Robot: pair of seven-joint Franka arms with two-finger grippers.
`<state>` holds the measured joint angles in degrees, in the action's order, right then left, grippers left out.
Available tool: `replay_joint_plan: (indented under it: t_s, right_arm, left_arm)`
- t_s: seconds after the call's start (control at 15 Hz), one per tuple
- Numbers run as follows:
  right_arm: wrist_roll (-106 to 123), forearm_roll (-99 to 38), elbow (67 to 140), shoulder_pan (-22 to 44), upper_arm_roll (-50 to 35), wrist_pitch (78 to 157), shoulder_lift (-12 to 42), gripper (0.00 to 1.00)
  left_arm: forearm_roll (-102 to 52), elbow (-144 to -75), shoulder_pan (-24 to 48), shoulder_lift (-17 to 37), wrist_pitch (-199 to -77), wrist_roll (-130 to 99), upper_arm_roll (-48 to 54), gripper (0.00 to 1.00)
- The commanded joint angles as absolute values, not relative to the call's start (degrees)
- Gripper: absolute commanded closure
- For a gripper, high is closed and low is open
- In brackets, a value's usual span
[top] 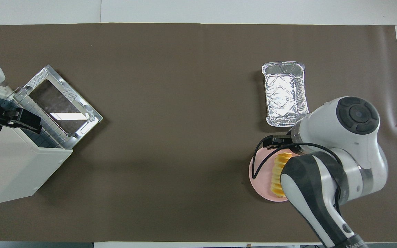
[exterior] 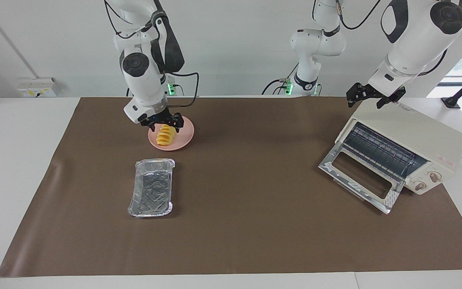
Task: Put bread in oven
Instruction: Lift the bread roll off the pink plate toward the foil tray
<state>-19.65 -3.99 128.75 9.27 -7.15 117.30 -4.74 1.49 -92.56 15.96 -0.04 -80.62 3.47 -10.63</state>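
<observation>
The bread [exterior: 165, 135], a ridged yellow-orange loaf, lies on a round pink plate [exterior: 185, 134] toward the right arm's end of the table; it also shows in the overhead view [top: 277, 172]. My right gripper [exterior: 165, 125] is up above the table near the plate, open. The cream-white oven [exterior: 427, 132] stands at the left arm's end with its glass door [exterior: 359, 176] dropped open and the wire rack showing. My left gripper [exterior: 375, 97] is open and hovers just over the oven's top edge.
A crinkled silver foil tray [exterior: 152, 186] lies empty, farther from the robots than the plate. A brown mat [exterior: 255, 208] covers the table. The oven's door sticks out over the mat toward the table's middle.
</observation>
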Motion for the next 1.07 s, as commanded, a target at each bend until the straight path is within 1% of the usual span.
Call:
replay_joint_plan:
  t_s: [0.0, 0.13, 0.4, 0.73, 0.8, 0.87, 0.93, 1.0]
  right_arm:
    - [-19.86, -5.79, 134.37, 8.88, -6.94, 120.67, -6.15, 0.00]
    - [-19.86, -7.37, 136.31, 8.09, -6.94, 120.76, -6.76, 0.00]
    - [-24.25, -10.37, 138.33, 5.63, -6.86, 121.72, -6.24, 0.00]
    - [-29.79, -10.37, 143.43, 5.71, -6.94, 128.58, -6.77, 0.00]
    - [-29.79, -10.37, 144.05, 5.89, -6.94, 129.37, -6.77, 0.01]
    - [-29.71, -10.37, 144.31, 6.15, -6.94, 129.55, -6.77, 0.03]
    - [-29.10, -10.37, 144.23, 6.15, -6.94, 129.55, -6.77, 0.19]
    - [-28.66, -10.37, 144.23, 6.15, -6.94, 129.55, -6.77, 0.49]
  left_arm:
    - [1.49, -92.72, 15.73, -0.79, -79.98, 3.69, -10.55, 0.00]
    - [1.49, -92.72, 15.73, -0.79, -79.98, 3.69, -10.55, 0.00]
    - [1.49, -92.72, 15.73, -0.79, -79.89, 3.69, -10.55, 0.00]
    - [1.49, -92.72, 15.73, -0.79, -79.98, 3.69, -10.55, 0.00]
    - [1.49, -92.72, 15.73, -0.79, -79.98, 3.69, -10.55, 0.00]
    - [1.49, -92.72, 15.73, -0.79, -79.98, 3.69, -10.55, 0.00]
    - [1.49, -92.72, 15.73, -0.79, -79.98, 3.69, -10.55, 0.00]
    - [1.49, -92.72, 15.73, -0.79, -79.98, 3.69, -10.55, 0.00]
